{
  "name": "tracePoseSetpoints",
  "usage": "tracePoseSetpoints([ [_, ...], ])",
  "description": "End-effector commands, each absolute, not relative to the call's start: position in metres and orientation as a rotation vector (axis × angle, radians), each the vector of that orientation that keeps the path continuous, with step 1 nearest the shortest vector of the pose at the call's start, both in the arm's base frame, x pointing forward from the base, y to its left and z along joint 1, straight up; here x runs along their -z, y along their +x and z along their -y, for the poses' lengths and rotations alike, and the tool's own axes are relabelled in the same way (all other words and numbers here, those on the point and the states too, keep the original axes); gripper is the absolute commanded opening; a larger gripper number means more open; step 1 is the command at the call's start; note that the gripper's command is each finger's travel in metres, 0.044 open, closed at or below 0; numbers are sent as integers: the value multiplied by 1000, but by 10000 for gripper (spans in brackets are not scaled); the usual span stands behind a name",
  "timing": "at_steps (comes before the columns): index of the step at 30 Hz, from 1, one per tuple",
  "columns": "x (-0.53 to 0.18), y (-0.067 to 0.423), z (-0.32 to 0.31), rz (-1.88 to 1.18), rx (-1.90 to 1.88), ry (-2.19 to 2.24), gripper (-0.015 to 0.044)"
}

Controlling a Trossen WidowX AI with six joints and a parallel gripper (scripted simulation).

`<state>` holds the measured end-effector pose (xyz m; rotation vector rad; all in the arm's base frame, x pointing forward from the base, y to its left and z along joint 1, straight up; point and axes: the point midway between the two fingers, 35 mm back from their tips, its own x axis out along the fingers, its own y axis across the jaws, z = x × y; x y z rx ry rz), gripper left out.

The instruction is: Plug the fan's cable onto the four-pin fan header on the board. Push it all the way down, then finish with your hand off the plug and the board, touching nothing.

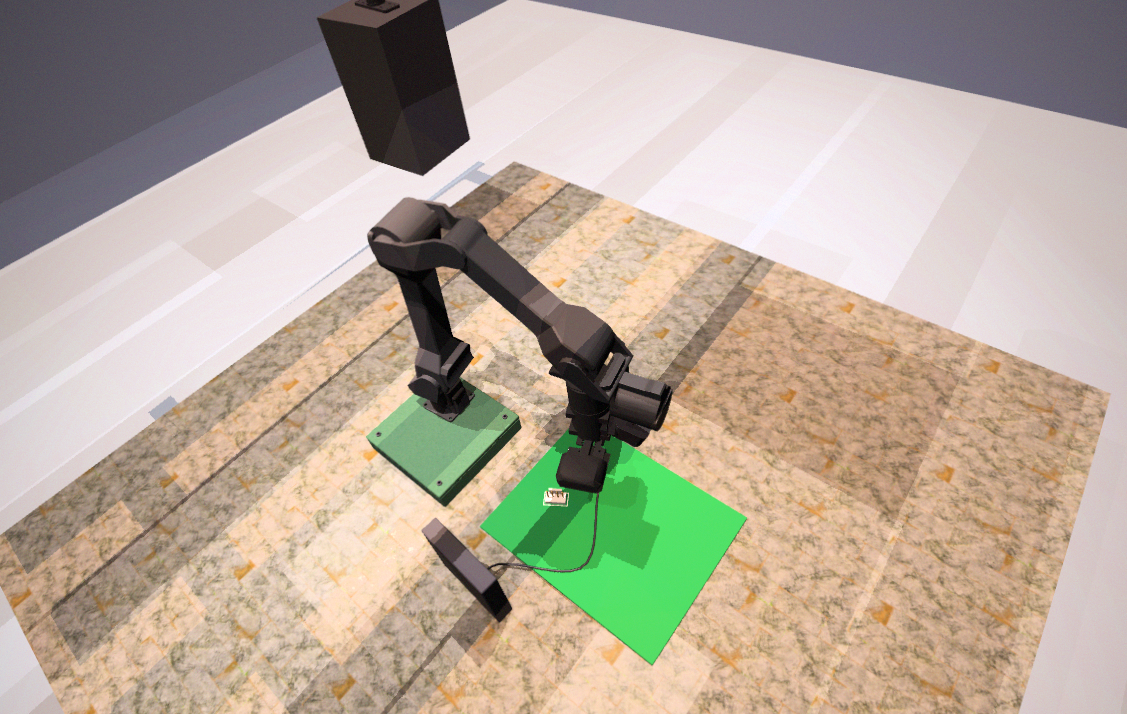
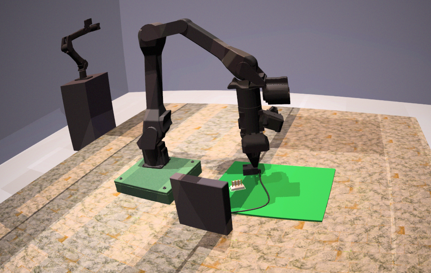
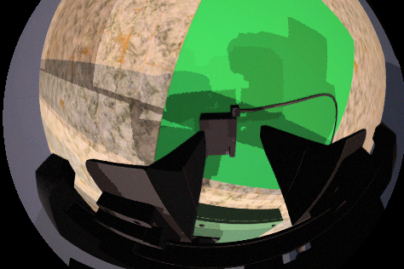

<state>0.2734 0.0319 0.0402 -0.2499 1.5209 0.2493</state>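
Robot test bench, arm on base plate, stone-patterned tabletop

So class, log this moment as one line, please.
phase: pre-grasp | end effector: open, straddling plug | plug: on board, unplugged | header: vacant

Top looks down, exterior sideways, wrist close; all share board.

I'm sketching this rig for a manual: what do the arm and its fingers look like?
The arm is dark charcoal all over, built of blocky, faceted links with no markings or loose cables showing. It stands on a green base plate with dark corner screws. The gripper has two black, wedge-shaped fingers tapering to points.
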Motion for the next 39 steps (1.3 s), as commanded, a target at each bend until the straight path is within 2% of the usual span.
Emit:
tracePoseSetpoints([
  [1, -30, 271, -31, -1533, -243, -250, 210],
  [39, -10, 270, -31, -1533, -243, -250, 210],
])
